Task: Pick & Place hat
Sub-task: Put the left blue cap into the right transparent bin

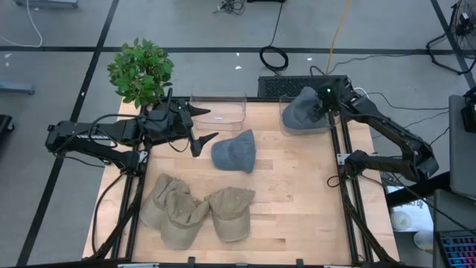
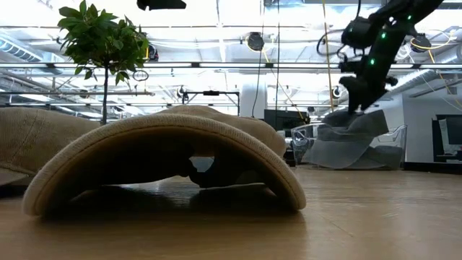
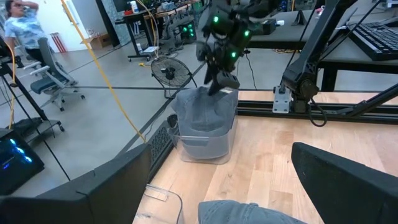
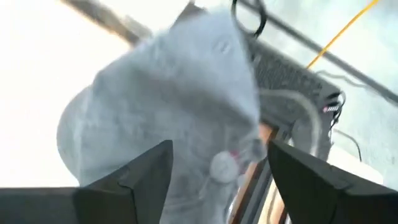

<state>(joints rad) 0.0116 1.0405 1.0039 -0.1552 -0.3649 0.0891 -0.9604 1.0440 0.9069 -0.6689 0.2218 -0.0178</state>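
Right gripper spread over grey hat in far-right bin; best lifted clear only once brim dropped free.

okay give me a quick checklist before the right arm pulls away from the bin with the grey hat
1. Grey hat sits in the right clear bin: ok.
2. Right gripper fingers apart around the hat: ok.
3. Hat fully free of the fingers: cannot tell.
4. Left gripper open, near the empty bin, clear of the right arm: ok.
5. Second grey hat on the table, waiting: ok.
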